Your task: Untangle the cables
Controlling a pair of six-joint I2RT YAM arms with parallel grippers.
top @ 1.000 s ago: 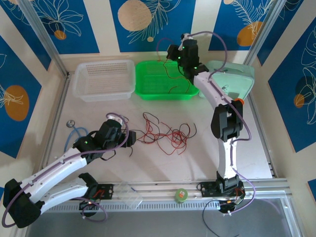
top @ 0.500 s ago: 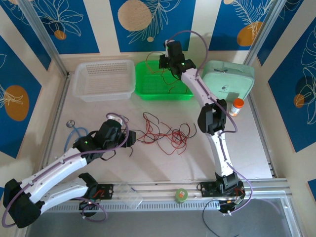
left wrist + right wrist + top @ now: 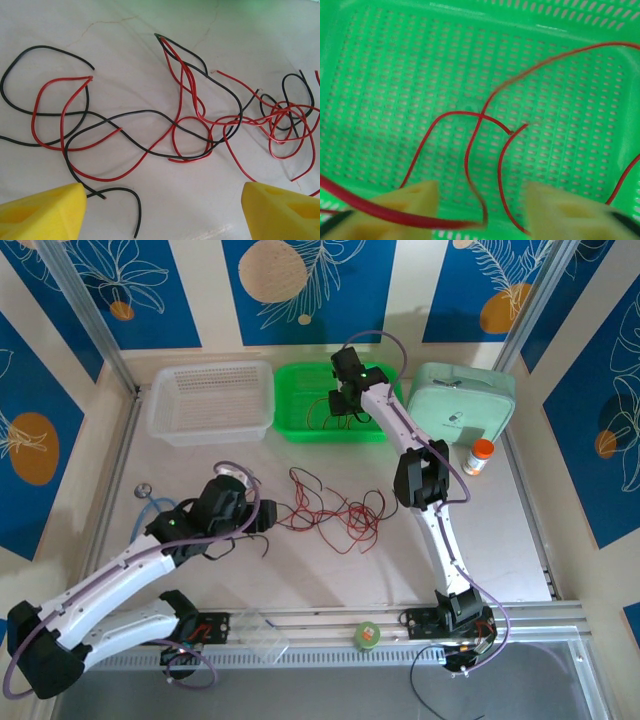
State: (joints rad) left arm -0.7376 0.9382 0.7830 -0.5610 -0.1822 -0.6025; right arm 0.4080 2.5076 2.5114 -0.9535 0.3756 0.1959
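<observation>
Right end effector (image 3: 481, 200) and left end effector (image 3: 162, 200) are both gaping, and a red cable (image 3: 385, 213) is draping the right one's pad (image 3: 400, 200) over the green basket (image 3: 380, 60), risking riding back out to the cables (image 3: 200, 120) tangling on the tabletop (image 3: 250, 30).

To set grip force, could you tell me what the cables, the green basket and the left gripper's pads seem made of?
Cables: smooth red or black insulation, likely plastic, bending freely. Green basket: glossy moulded plastic, slotted grid. Left gripper's pads: matte yellow, probably moulded plastic or rubber.
</observation>
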